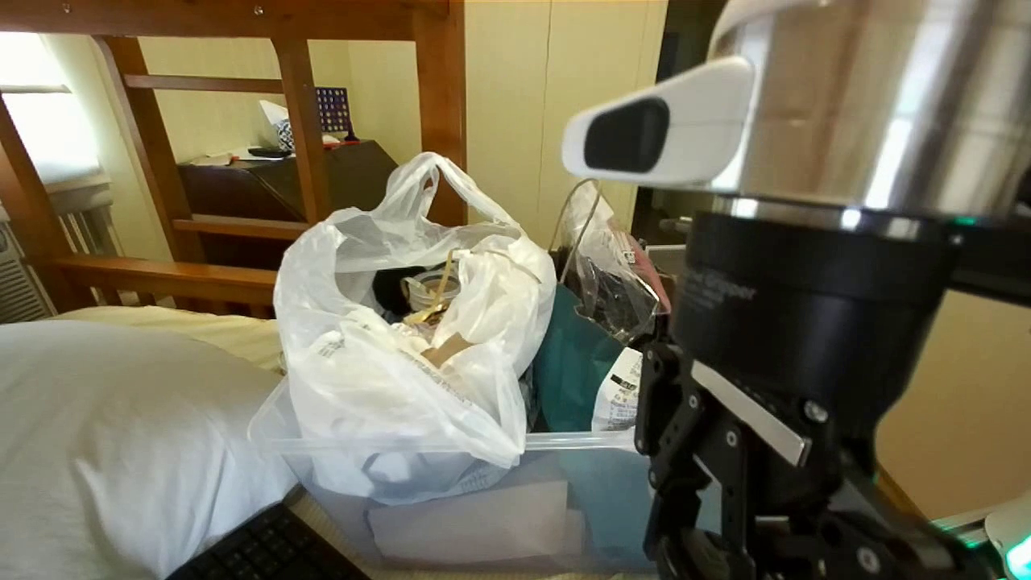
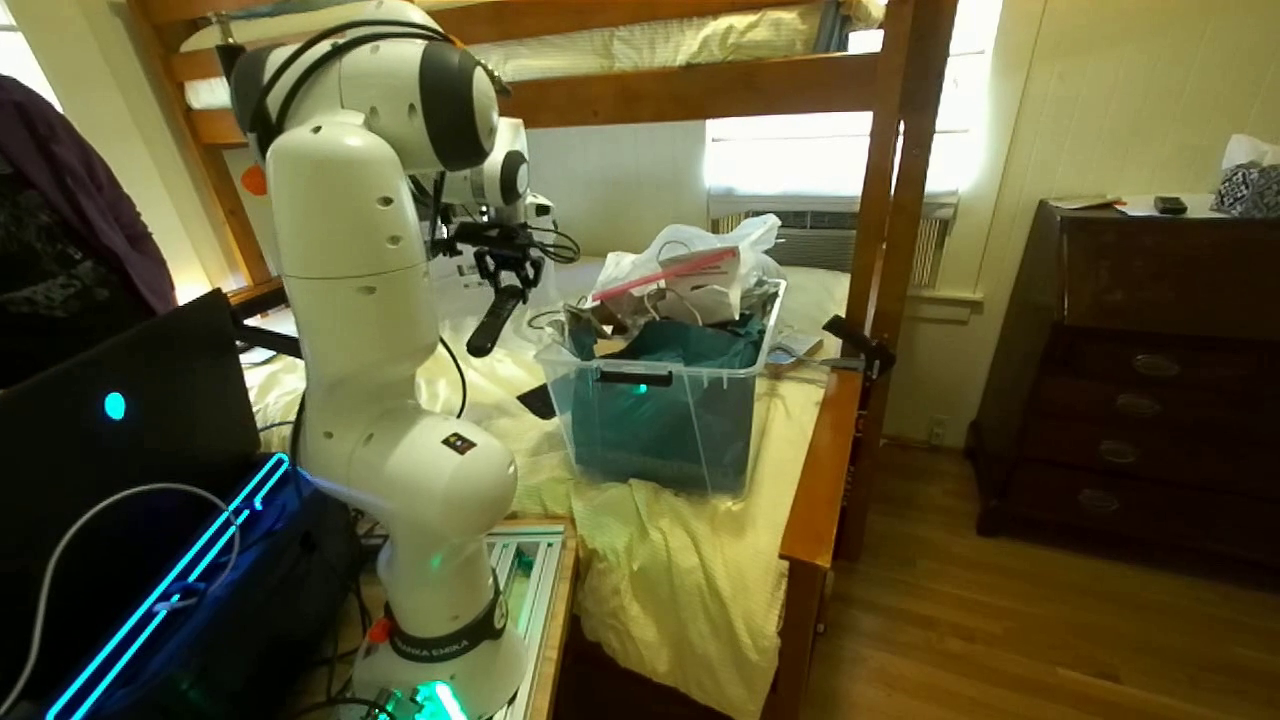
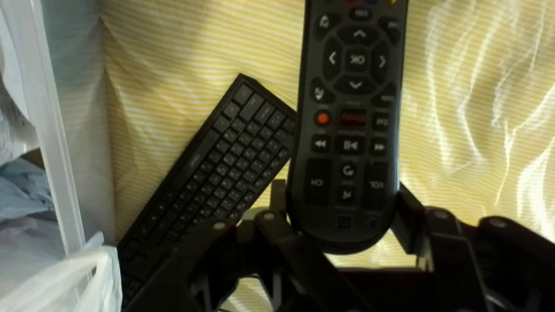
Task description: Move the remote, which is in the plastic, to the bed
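Observation:
The black remote [image 3: 347, 130] is held near its rounded end between the fingers of my gripper [image 3: 342, 201] in the wrist view. In an exterior view the remote [image 2: 495, 322] slants down from my gripper [image 2: 510, 278], above the bed beside the bin. My gripper also shows large at the right of an exterior view [image 1: 725, 483], where the remote is out of view. The plastic, a crinkled white bag [image 1: 403, 379], stands open in the bin; its edge shows in the wrist view [image 3: 93, 281]. The bed has puffy white bedding [image 1: 121, 435] and a yellow striped sheet [image 3: 472, 108].
The clear storage bin [image 2: 660, 430] stands on the bed, also holding a teal bag [image 1: 576, 354]. A black keyboard [image 3: 217, 173] lies on the sheet between bin and remote. A wooden bed frame [image 2: 830, 480] edges the bed. A laptop [image 2: 120, 400] stands beside the arm's base.

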`<state>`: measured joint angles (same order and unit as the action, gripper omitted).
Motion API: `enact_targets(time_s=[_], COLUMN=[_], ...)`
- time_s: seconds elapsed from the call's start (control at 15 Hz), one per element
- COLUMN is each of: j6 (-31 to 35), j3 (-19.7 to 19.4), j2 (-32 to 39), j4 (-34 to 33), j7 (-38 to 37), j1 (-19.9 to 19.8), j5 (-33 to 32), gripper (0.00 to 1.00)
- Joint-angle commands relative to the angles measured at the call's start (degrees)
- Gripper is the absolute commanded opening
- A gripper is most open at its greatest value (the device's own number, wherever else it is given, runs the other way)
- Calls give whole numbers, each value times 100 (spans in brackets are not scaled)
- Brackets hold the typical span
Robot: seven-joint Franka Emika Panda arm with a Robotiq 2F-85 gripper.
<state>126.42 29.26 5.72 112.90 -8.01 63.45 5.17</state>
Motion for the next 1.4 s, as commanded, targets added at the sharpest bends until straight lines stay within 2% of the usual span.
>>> enact_targets(time_s=[0.0,0.2,0.4,0.47,0.73,0.8,1.13,1.33], j6=[528,881,1370,1063,1252,1050,1305,1387], j3=[-12,-19,-14,0,-6,-41,-275,-260], j2=[-422,-401,-144,-181,-125,-86,269,235], j4=[859,1216,1304,1188,1268,1218,1140,1244], j7=[-165,-42,316,132,245,25,-1921,-3019], j1=[-7,-30,-62,-46,-57,-47,92,287], j5=[-5,-156,-182,-143,-143,-310,-1002,-996], gripper=[33,33,33,58,58,33,33,33])
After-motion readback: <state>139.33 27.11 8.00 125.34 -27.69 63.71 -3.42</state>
